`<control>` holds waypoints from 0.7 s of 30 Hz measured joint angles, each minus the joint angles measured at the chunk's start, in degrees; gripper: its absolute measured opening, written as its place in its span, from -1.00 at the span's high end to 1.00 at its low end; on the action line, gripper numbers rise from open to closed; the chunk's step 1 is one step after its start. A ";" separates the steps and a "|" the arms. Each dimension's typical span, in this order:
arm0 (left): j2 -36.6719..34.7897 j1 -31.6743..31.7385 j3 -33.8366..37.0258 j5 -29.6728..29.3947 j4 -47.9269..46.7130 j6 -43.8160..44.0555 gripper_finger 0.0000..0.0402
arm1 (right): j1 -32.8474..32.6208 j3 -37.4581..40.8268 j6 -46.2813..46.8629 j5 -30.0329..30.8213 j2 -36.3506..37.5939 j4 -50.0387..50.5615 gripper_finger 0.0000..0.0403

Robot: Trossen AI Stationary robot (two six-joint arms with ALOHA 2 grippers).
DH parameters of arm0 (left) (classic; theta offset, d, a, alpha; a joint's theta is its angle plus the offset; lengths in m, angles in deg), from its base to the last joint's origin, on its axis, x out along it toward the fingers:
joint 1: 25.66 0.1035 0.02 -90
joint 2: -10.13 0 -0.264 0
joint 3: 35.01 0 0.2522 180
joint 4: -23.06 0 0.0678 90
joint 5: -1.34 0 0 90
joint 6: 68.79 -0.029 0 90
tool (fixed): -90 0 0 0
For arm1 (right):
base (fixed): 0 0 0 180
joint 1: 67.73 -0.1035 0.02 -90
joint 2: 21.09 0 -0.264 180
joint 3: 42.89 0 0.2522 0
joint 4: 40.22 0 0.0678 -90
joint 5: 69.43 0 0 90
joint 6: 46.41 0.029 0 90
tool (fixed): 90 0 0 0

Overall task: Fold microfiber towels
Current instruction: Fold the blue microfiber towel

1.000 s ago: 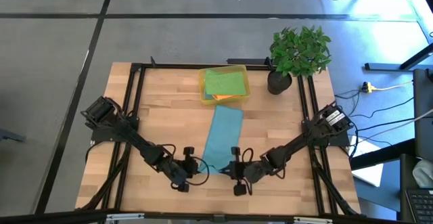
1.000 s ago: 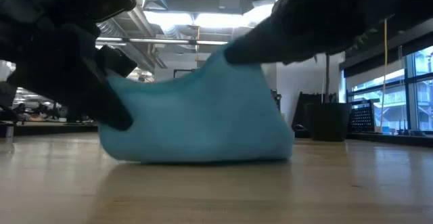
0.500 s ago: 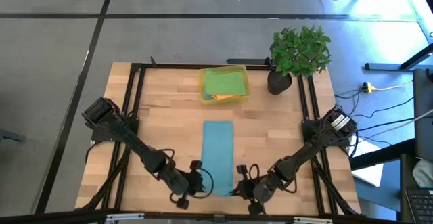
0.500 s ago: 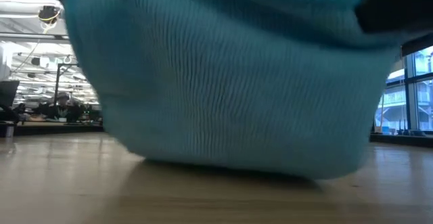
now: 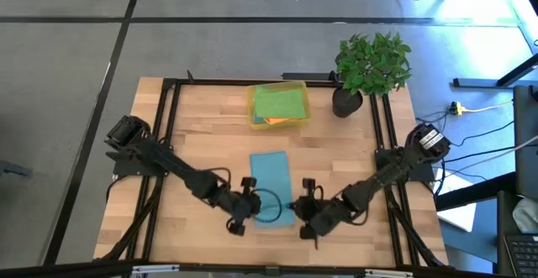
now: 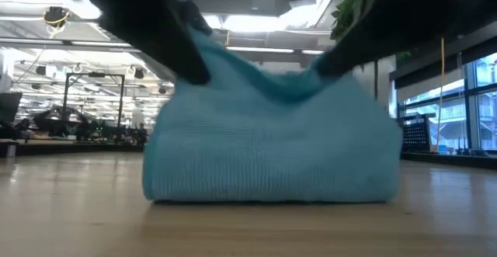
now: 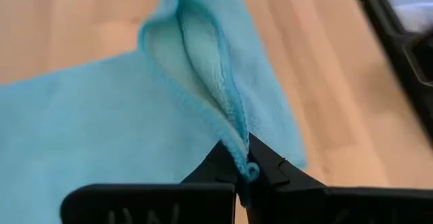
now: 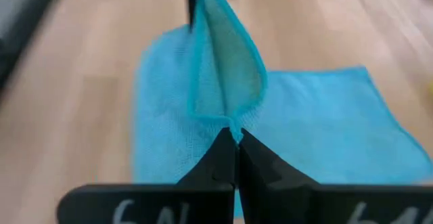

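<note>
The blue towel (image 5: 271, 187) now lies shorter than a moment ago, its near edge lifted and carried back over itself. The left gripper (image 5: 248, 204) and right gripper (image 5: 304, 204) each pinch a near corner, fingers clenched on the cloth. The wrist views show the pinched hem rising between fingertips (image 7: 267, 162); overhead hides this. Beyond the fingers, a yellow bin (image 5: 300, 86) holds a green towel (image 5: 278, 102).
</note>
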 joint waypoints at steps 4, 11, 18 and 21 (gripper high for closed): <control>-0.05 3.50 0.01 0.30 -2.46 -2.11 1.00 | 2.76 0.43 0.80 1.92 -0.22 1.68 0.99; -0.16 8.49 0.01 -0.80 -9.46 -2.29 1.00 | 7.34 2.46 2.23 8.18 -0.22 1.74 0.99; -0.16 12.65 0.07 -2.89 -10.44 -3.79 1.00 | 12.30 6.76 4.96 9.34 -0.22 -0.12 0.99; -0.16 14.72 1.09 -2.89 -10.70 -3.90 1.00 | 13.67 9.12 2.43 9.43 -0.22 -5.96 0.99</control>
